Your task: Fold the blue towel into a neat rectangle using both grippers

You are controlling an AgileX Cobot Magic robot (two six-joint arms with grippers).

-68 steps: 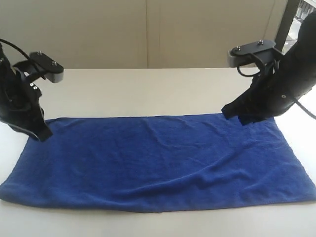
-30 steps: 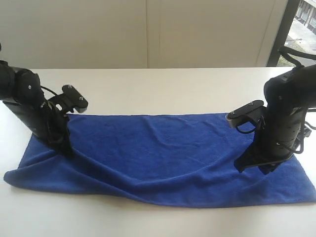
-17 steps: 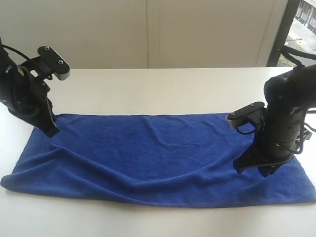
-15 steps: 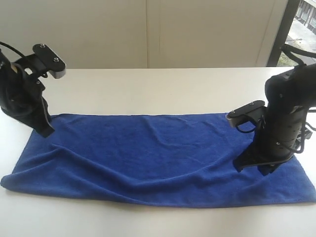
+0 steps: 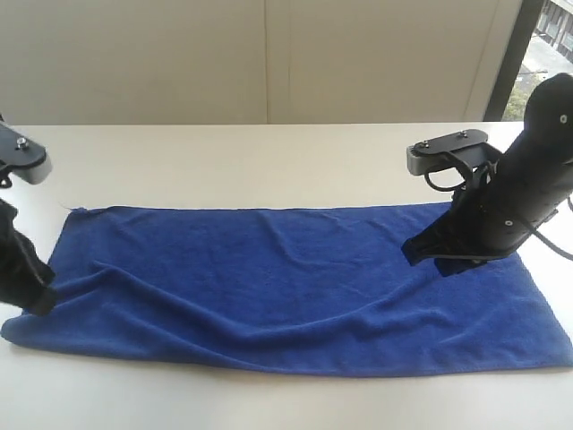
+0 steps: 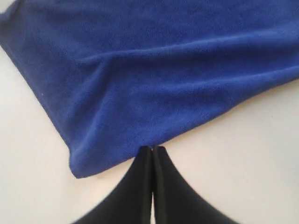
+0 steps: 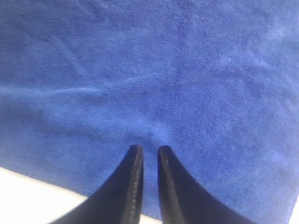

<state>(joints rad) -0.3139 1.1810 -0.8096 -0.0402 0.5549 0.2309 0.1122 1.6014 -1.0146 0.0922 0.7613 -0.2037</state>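
This looks like a plain robotics lab. Black robot arms [image 5: 524, 193] flank a blue towel spread on a cream table [image 5: 269, 161], with a blank beige wall [image 5: 179, 54] behind.

On my left wrist feed, the left gripper [image 6: 153, 149] has its two black jaws pressed flat together. Their tips hover well above the blue towel [image 6: 154, 70] and only overlap its edge in the view, near one of its corners. The towel lies in long soft ridges. Pale table [image 6: 243, 154] shows on either side.
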